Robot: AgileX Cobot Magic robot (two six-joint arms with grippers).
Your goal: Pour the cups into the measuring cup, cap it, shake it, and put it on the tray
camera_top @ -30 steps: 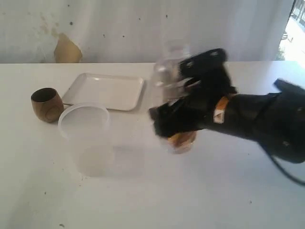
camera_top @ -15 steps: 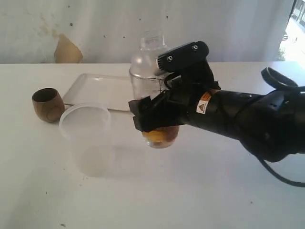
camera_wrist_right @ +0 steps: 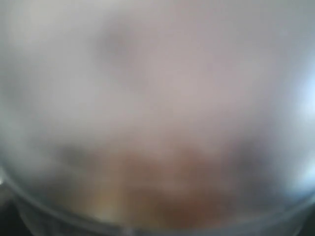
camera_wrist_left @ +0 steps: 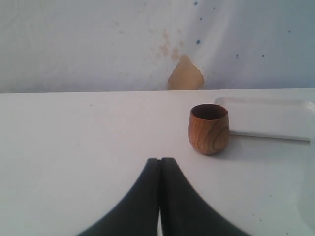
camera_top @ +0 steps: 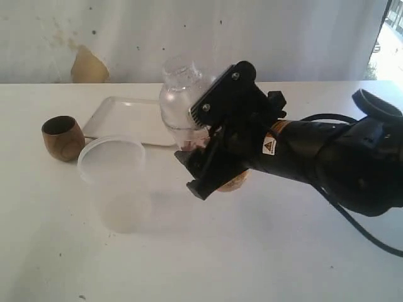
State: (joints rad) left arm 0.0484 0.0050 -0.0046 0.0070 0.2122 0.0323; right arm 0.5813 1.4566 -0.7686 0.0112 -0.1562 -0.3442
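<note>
Measuring cup [camera_top: 179, 104]: it is in the air above the desk, held by the right tool, near the front edge of the tray. It leans with its top toward the tub's side.
Right tool [camera_top: 198, 148]: it is grasping the measuring cup around the body, with the jaws standing wide on both sides of the clear wall.
Right wrist view: only a blurred clear wall with a brownish smear low in it; no detail can be read.
Cap [camera_top: 178, 70]: a clear domed piece sits on the top of the measuring cup. I cannot tell if it is pressed fully home.
Contents [camera_top: 234, 184]: something orange-brown lies at the foot end, half hidden by the lower jaw. What it is, I cannot tell.
Step, as I judge: the shaking, with the placing on the tray not yet done.
Risk one: if the cap is loose, a shake at this tilt may throw it off and spill the contents on the desk.
Risk two: the wall is smooth and round, so the cup may turn or slip in the wide jaws.
Risk three: a wide swing may knock the tub over, as it stands near.
Tub [camera_top: 112, 182]: milky, open, upright on the desk; it looks empty.
Tray [camera_top: 113, 123]: white, flat, nothing on it.
Wooden cup [camera_top: 62, 137]: upright beside the tray; I see nothing inside it.
Left tool [camera_wrist_left: 161, 164]: clenched, holding nothing, well apart from the wooden cup.
Desk [camera_top: 264, 251]: white.
</note>
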